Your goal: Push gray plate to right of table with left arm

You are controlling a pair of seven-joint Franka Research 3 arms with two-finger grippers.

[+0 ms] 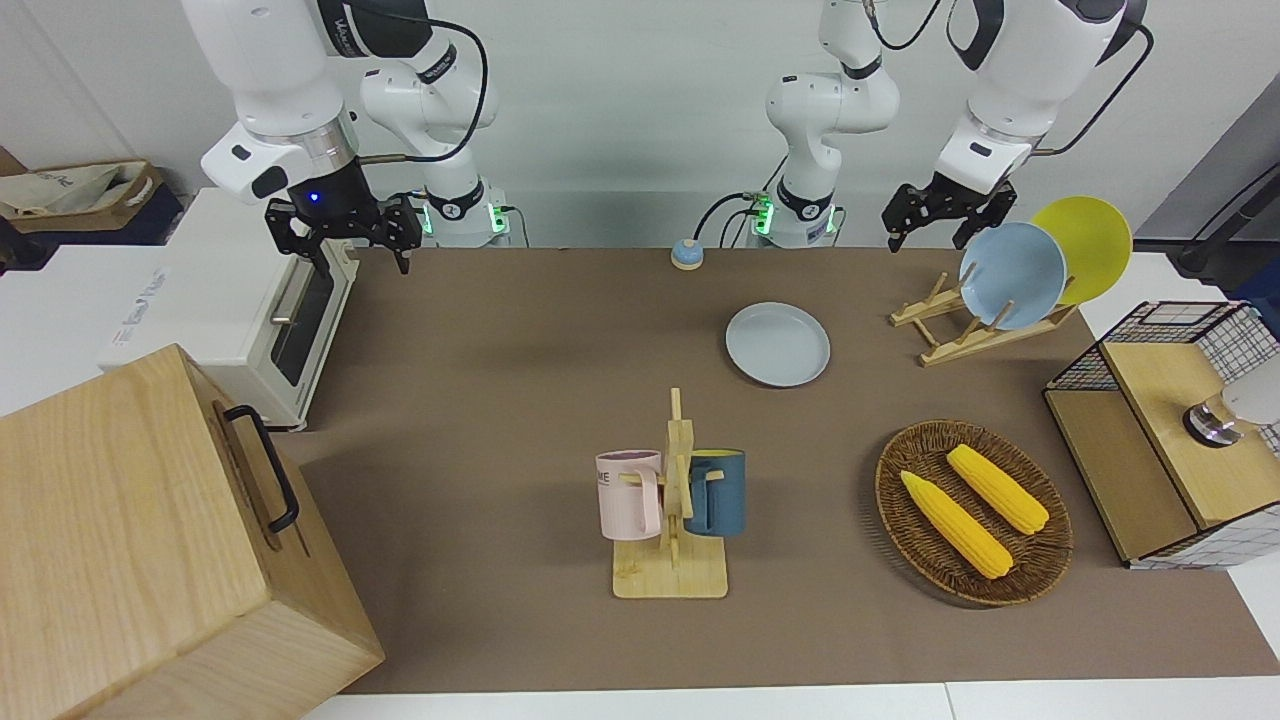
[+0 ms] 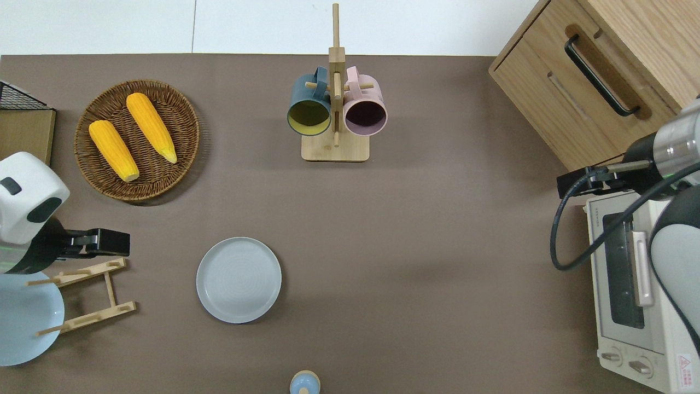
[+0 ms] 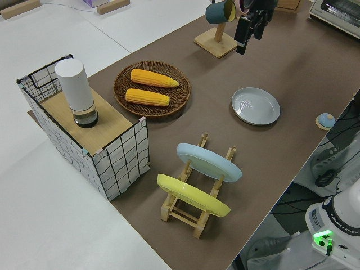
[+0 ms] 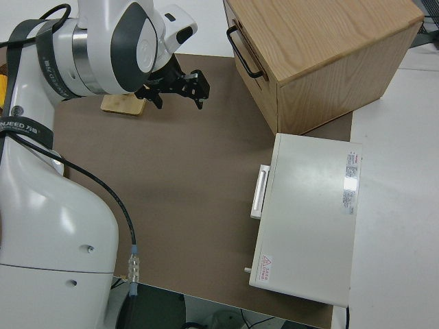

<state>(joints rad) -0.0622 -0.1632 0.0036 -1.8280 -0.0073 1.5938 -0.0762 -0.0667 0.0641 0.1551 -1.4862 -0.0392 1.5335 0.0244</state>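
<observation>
The gray plate lies flat on the brown table, toward the left arm's end; it also shows in the overhead view and the left side view. My left gripper is open and empty, up in the air. In the overhead view it is over the table at the wooden plate rack's edge, apart from the gray plate, toward the left arm's end. The left side view shows it too. My right arm is parked, its gripper open.
A plate rack holds a sky-blue plate and a yellow plate. There is also a wicker basket with two corn cobs, a mug stand, a small blue bell, a toaster oven, a wooden cabinet and a wire crate.
</observation>
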